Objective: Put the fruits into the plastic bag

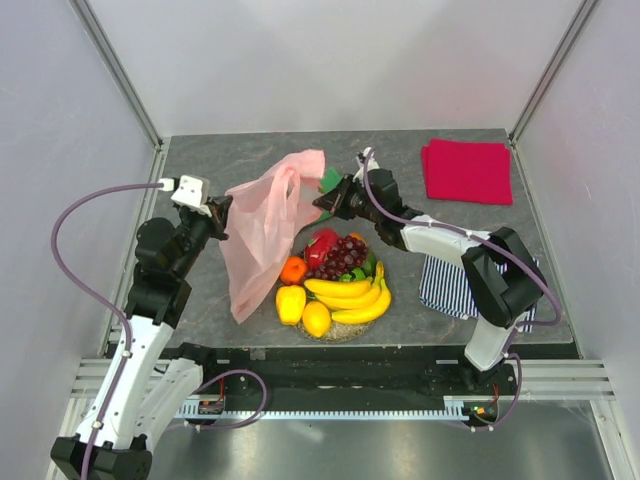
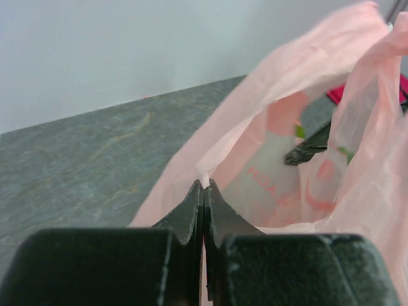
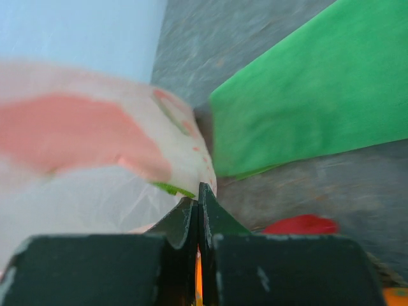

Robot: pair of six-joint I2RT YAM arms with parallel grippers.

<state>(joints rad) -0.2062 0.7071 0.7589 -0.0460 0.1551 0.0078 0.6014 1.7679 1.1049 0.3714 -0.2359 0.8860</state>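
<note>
Left fingers [image 2: 190, 213] and right fingers [image 3: 182, 220] each clamped on an edge of the plastic bag [image 1: 258, 235], which hangs between them, fruits [image 1: 340, 285] piled just beside it.

A lab test cell: white panel walls [image 1: 330, 60], aluminium frame [image 1: 121, 75].

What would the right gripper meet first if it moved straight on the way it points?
The plastic bag: the shut right gripper already seems to pinch its edge. The green cloth appears to lie just beyond, though depth is unclear.
</note>
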